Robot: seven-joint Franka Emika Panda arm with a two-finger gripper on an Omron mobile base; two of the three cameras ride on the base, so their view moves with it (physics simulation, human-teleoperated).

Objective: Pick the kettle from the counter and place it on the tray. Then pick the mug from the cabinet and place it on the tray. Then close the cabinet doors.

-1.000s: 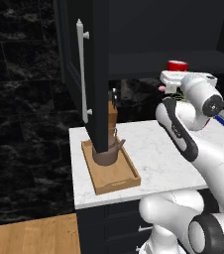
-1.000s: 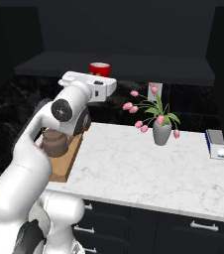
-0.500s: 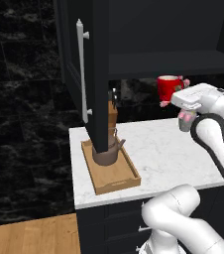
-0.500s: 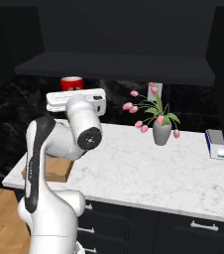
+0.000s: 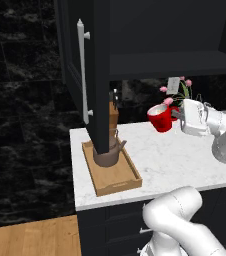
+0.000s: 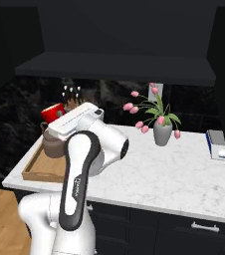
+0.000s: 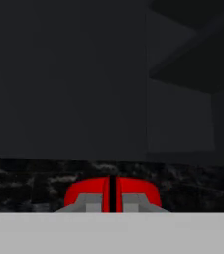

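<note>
Down from the cabinet [image 5: 150, 35] shelf, the gripper [image 5: 176, 113] now carries the mug [image 5: 161, 117] over the counter [image 5: 185, 155], fingers clamped on its handle. Rigid, light, glossy (likely slippery); tray [image 5: 116, 176] and kettle [image 5: 106, 152] lie beyond it, lower.

A black marble wall [image 5: 20, 115] with pale veining backs the kitchen, and a strip of light wood floor [image 5: 30, 240] runs below it. Dark navy drawers [image 6: 194, 234] with small silver pulls stand under the worktop. A white wall outlet [image 5: 173, 85] sits behind pink tulips in a grey vase [image 6: 162, 133]
</note>
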